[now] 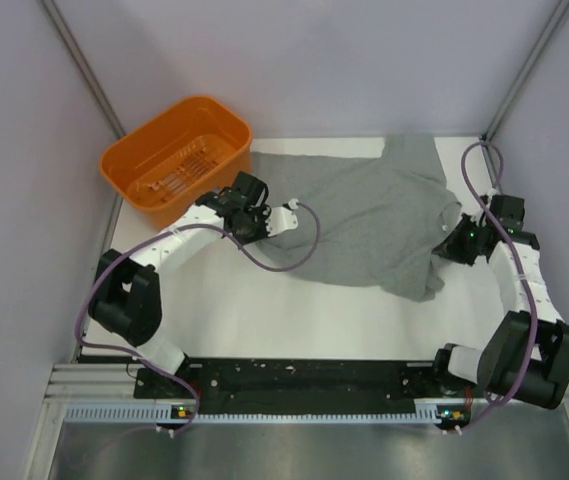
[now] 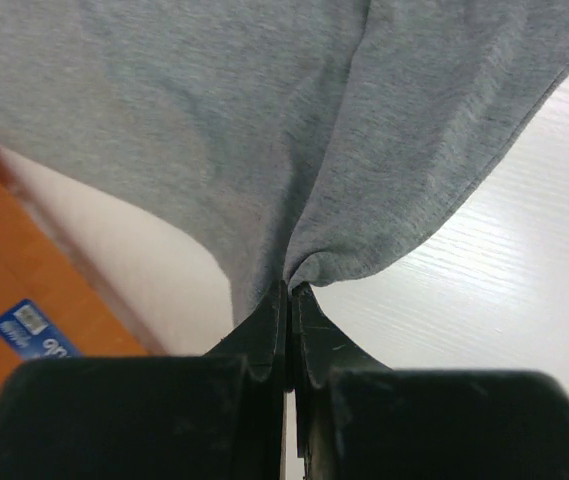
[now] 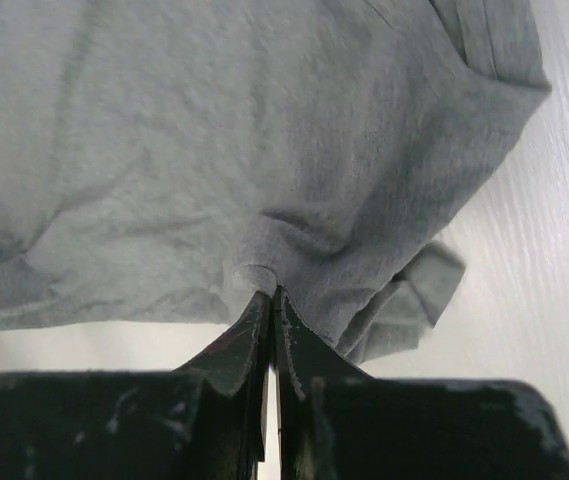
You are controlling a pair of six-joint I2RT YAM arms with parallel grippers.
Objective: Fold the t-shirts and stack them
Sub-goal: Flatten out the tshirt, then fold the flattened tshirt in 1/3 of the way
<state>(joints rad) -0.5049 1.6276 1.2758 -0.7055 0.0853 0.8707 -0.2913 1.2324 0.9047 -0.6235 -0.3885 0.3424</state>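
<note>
A heather-grey t-shirt (image 1: 374,220) lies spread and rumpled across the far middle of the white table. My left gripper (image 1: 286,220) is shut on the shirt's left edge; in the left wrist view the fabric (image 2: 294,130) is pinched at the fingertips (image 2: 291,290) and hangs a little above the table. My right gripper (image 1: 447,243) is shut on the shirt's right side; in the right wrist view a fold of the cloth (image 3: 264,150) is pinched at the fingertips (image 3: 269,293), with a sleeve (image 3: 414,290) bunched to the right.
An orange plastic basket (image 1: 176,158) stands at the far left, close behind my left gripper; its wall shows in the left wrist view (image 2: 4,300). Grey walls close in the table's left, right and far sides. Purple cables loop off both arms.
</note>
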